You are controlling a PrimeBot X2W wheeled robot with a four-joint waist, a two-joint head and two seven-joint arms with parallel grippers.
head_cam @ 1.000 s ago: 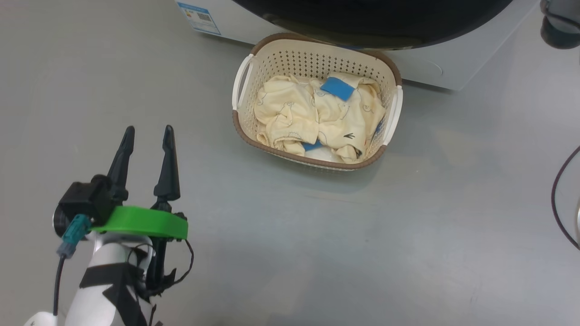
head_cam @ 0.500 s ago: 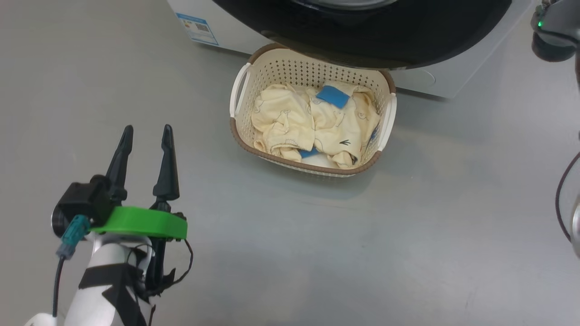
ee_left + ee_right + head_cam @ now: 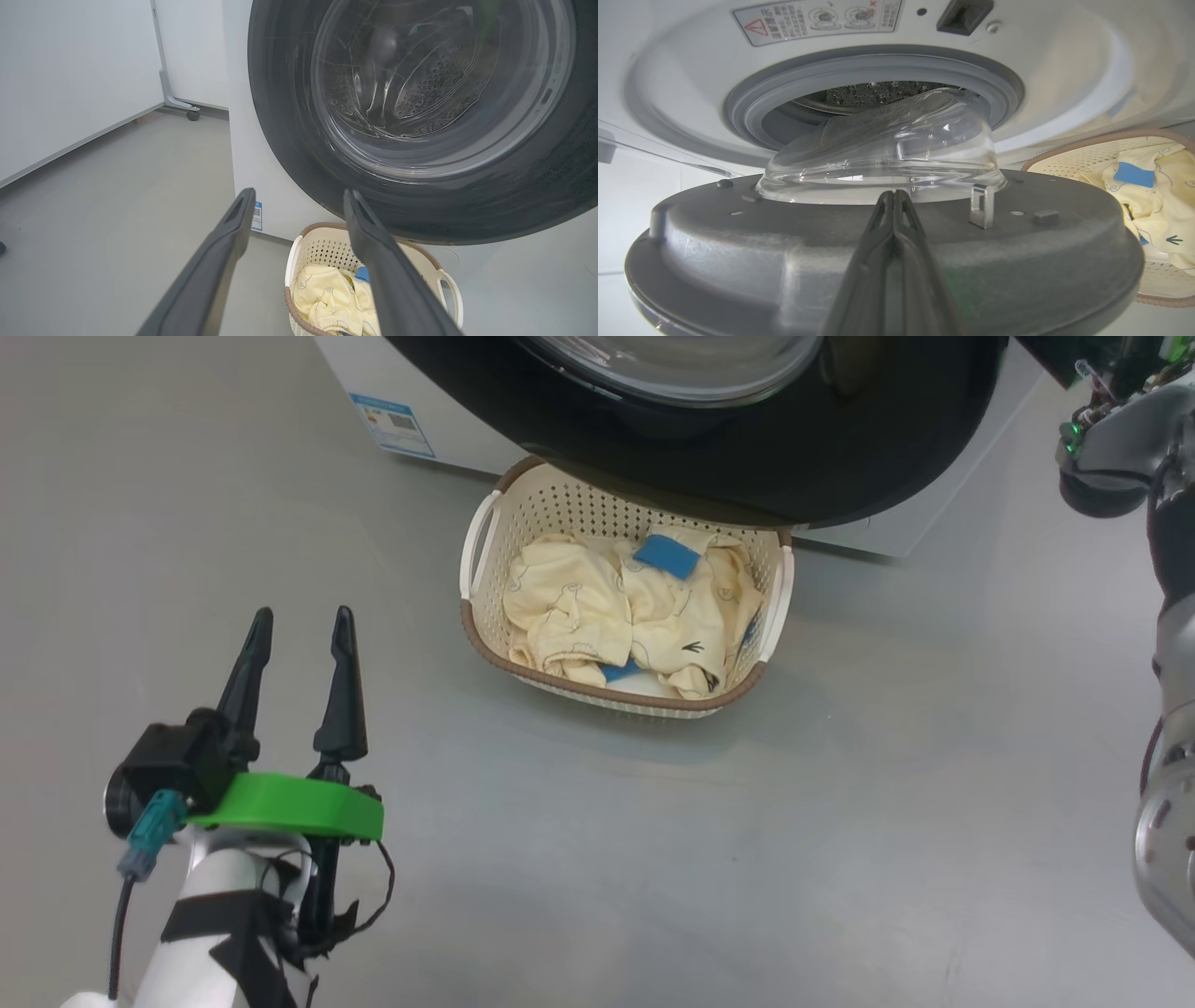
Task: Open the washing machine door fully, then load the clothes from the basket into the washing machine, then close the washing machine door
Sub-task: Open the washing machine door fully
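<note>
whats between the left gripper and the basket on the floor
Just a bare stretch of grey floor separates the open left gripper from the basket; the head view shows it.

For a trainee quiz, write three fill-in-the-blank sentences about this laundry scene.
The clothes lie in the ____.
The left gripper has its fingers ____.
The right gripper, pointing at the washing machine door, is ____.
Missing words: basket, open, shut.
</note>
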